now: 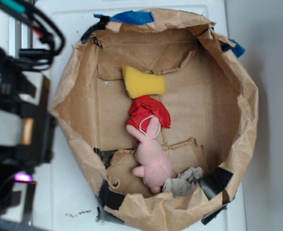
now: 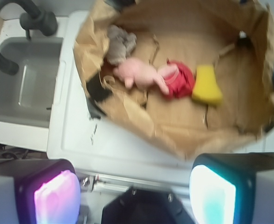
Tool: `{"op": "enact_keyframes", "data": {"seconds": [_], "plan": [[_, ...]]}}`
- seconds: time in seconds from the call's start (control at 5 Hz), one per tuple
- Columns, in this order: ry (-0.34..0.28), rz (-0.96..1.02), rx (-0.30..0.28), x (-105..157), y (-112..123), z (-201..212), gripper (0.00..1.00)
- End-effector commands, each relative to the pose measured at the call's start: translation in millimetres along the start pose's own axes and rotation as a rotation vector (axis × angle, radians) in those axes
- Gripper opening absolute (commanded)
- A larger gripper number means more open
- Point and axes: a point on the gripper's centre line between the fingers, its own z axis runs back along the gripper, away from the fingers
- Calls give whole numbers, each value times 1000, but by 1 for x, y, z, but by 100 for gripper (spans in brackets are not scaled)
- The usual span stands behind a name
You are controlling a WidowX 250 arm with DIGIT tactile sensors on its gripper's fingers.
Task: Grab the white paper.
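The white paper (image 1: pixel 184 181) is a small greyish crumpled wad at the near rim inside the brown paper bag (image 1: pixel 83 96), touching the pink plush rabbit (image 1: pixel 151 156). In the wrist view the white paper (image 2: pixel 119 43) lies at the bag's upper left, beside the rabbit (image 2: pixel 139 73). My gripper (image 2: pixel 134 193) is open, its two glowing pads far apart with nothing between them, well outside the bag over the white surface. In the exterior view only the arm's dark body (image 1: pixel 16 110) shows at the left edge.
A red cloth (image 1: pixel 148 111) and a yellow sponge (image 1: pixel 142 83) lie mid-bag beyond the rabbit. The bag (image 2: pixel 174 130) has tall crumpled walls with black and blue tape. A grey sink (image 2: pixel 25 84) with a dark faucet (image 2: pixel 16 28) sits left of the white counter (image 2: pixel 104 144).
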Motion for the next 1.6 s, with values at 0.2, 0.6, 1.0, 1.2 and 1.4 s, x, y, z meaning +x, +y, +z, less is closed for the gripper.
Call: {"op": "enact_keyframes", "data": {"seconds": [0.2, 0.6, 1.0, 1.2, 1.4], "plan": [[-73, -225, -134, 51, 49, -45, 100], [-154, -358, -375, 42, 32, -7, 100], [-159, -329, -246, 61, 53, -55, 100], [-188, -318, -180, 73, 65, -77, 100], [-170, -316, -138, 79, 70, -100, 100]]}}
